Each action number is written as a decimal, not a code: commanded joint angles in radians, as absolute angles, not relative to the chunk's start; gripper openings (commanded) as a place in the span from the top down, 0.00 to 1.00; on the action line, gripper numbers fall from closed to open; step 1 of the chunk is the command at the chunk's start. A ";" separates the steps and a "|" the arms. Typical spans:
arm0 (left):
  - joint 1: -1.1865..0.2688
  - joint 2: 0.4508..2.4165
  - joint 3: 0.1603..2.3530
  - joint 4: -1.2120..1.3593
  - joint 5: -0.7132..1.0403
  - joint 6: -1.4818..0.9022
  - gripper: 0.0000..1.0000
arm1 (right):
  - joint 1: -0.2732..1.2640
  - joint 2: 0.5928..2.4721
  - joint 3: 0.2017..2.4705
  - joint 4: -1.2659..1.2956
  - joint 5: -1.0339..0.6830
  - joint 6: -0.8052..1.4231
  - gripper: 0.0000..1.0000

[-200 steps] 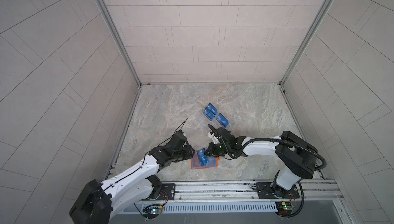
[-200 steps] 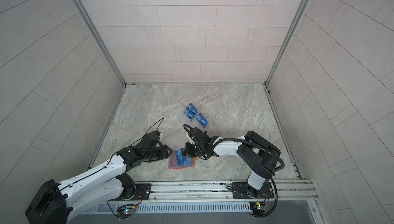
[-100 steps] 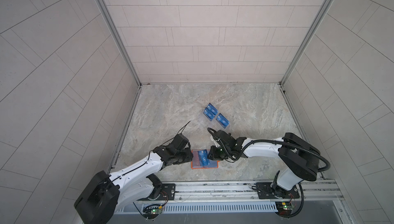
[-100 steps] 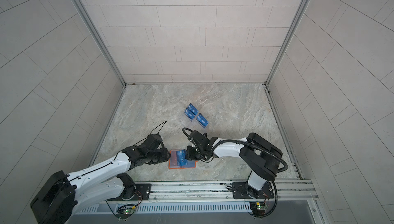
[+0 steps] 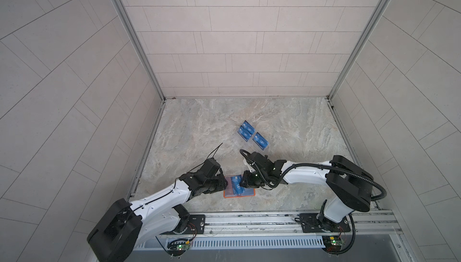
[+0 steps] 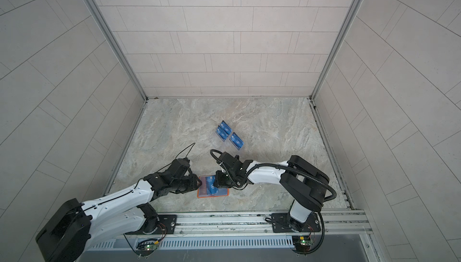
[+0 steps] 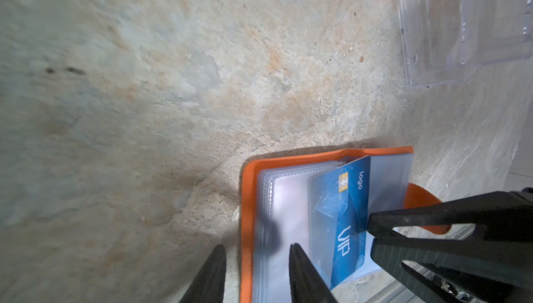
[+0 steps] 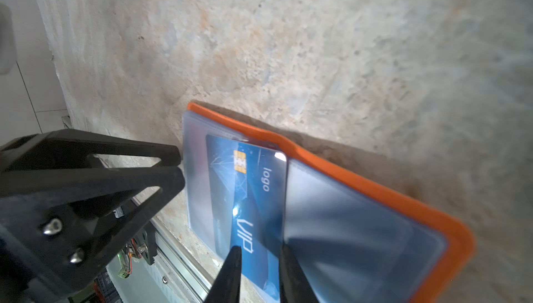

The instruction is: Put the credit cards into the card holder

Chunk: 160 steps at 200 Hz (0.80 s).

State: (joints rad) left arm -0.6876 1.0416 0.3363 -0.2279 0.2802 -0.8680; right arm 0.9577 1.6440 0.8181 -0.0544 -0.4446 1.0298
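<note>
Orange card holder [image 7: 246, 200], blue card [image 7: 350, 200] "VIP", "logo", half-sleeved, left gripper [image 7: 256, 246] parted, right gripper [image 8: 259, 248] parted

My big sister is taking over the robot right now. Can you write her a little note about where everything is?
The left gripper is open, its fingers straddling the edge of the opened card holder.
The right gripper is open at the blue card.
Done: that card looks partway into a clear sleeve, the rest sticking out.
Left: push it fully in, then bring the three blue cards from the clear rack farther back.
</note>
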 commanded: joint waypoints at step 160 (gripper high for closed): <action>-0.690 1.051 0.299 -0.150 0.286 -0.880 0.59 | 0.989 1.704 0.974 -0.323 -0.351 0.922 0.64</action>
